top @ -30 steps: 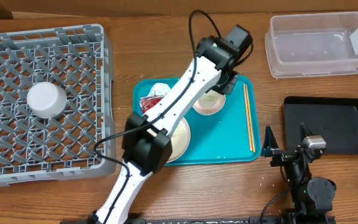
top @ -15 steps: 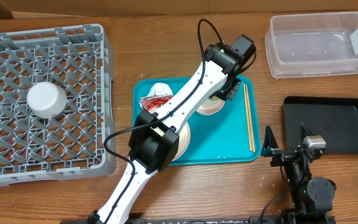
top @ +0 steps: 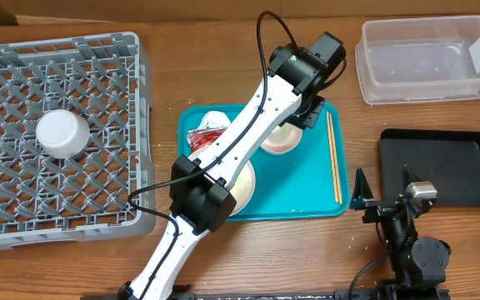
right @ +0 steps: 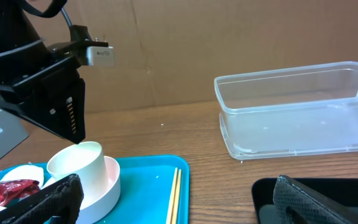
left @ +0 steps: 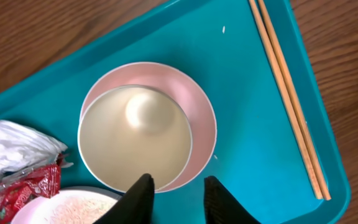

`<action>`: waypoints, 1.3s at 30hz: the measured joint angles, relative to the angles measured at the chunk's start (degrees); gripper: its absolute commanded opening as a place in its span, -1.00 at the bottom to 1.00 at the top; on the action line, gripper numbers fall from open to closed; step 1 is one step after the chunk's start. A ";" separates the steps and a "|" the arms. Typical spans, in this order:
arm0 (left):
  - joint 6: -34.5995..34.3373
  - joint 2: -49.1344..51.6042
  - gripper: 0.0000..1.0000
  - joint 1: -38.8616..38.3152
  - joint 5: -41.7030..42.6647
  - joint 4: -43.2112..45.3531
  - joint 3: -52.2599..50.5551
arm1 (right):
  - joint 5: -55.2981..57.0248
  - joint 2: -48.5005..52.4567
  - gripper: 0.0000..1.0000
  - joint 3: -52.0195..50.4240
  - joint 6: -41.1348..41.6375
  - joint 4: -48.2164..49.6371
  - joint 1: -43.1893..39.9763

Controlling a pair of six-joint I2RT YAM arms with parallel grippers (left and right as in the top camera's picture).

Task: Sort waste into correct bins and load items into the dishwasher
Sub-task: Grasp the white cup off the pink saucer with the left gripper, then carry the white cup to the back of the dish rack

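Above the pinkish bowl [left: 201, 113], left pincer [left: 179, 199] holds nothing; right pincer [right: 176, 191] gapes empty.

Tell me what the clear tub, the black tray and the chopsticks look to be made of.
The clear tub looks like glossy plastic: the table shows through its walls. The black tray is probably plastic too, smooth with a dull sheen and a moulded rounded rim. The chopsticks seem to be wood or bamboo, matte and pale tan.
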 measured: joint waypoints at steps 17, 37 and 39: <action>-3.26 -0.04 -0.82 -0.35 0.02 9.62 -15.34 | 0.00 0.00 0.99 0.00 0.00 0.00 0.00; -2.01 -0.28 -0.92 16.76 7.39 -9.94 22.95 | 0.00 0.00 0.99 0.00 0.00 -0.02 0.00; 0.02 -0.28 -0.92 23.93 14.05 -9.66 24.87 | 0.00 0.00 0.99 0.00 0.02 -0.02 0.00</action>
